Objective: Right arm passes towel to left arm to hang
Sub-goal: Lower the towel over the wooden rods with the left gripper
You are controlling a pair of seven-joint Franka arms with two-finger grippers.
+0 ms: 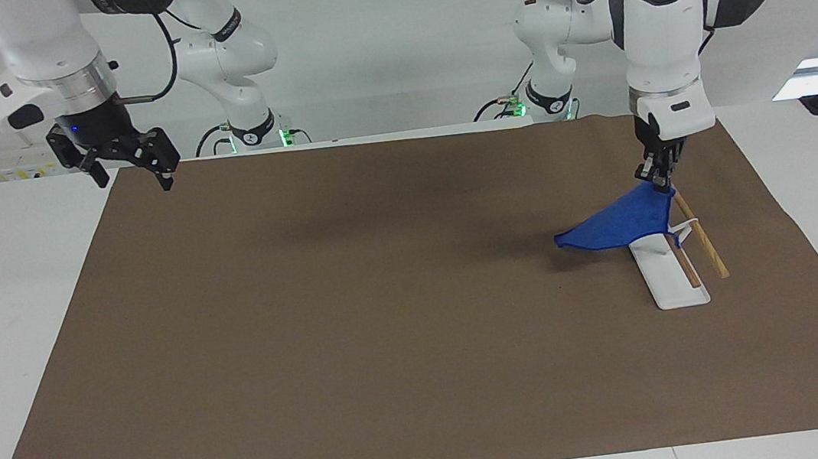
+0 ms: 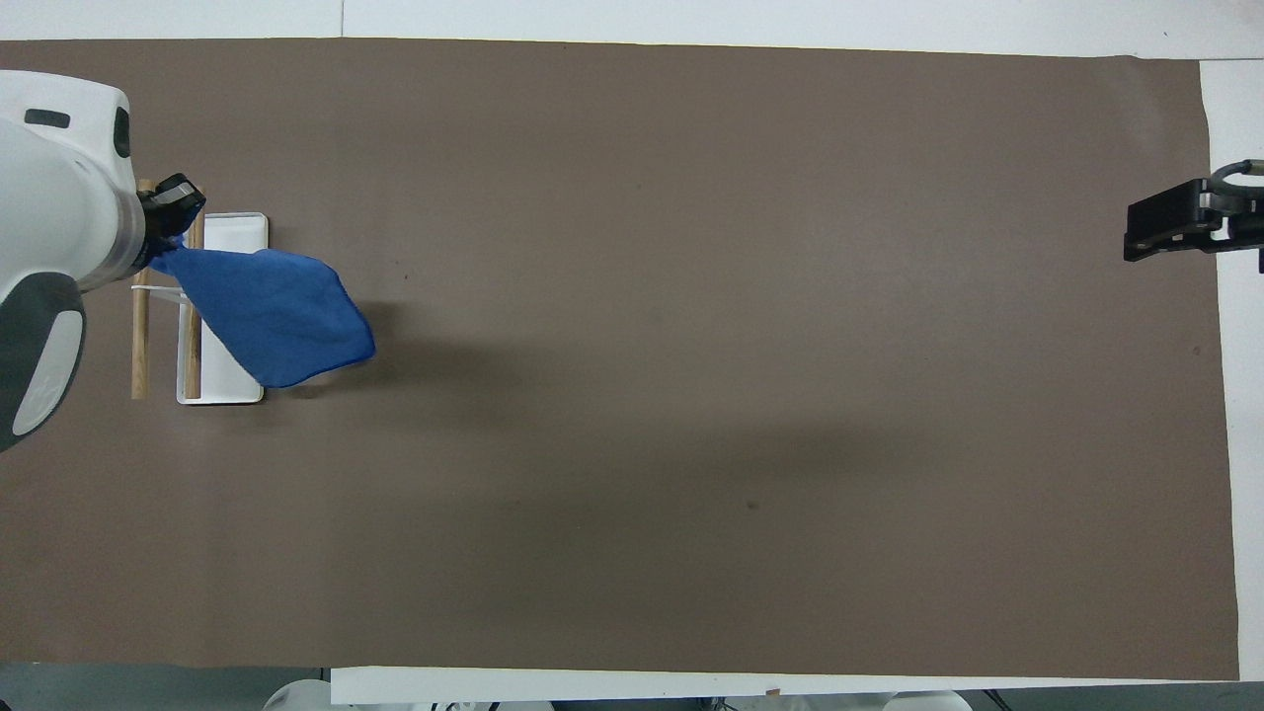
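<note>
The blue towel [image 1: 618, 224] hangs in the air from one corner, and my left gripper [image 1: 659, 179] is shut on that corner. The cloth fans out from the gripper toward the middle of the table, over the rack's end nearer the robots. In the overhead view the towel [image 2: 269, 312] covers part of the rack's white base [image 2: 237, 233], with the left gripper [image 2: 174, 205] above the wooden rods [image 2: 140, 341]. Whether the cloth touches a rod I cannot tell. My right gripper [image 1: 131, 172] is open and holds nothing, raised over the mat's corner at the right arm's end.
The rack is a white base [image 1: 671, 284] carrying two parallel wooden rods [image 1: 705, 242] on a thin white stand, at the left arm's end of the brown mat [image 1: 389, 324]. The right gripper [image 2: 1175, 225] shows at the overhead view's edge.
</note>
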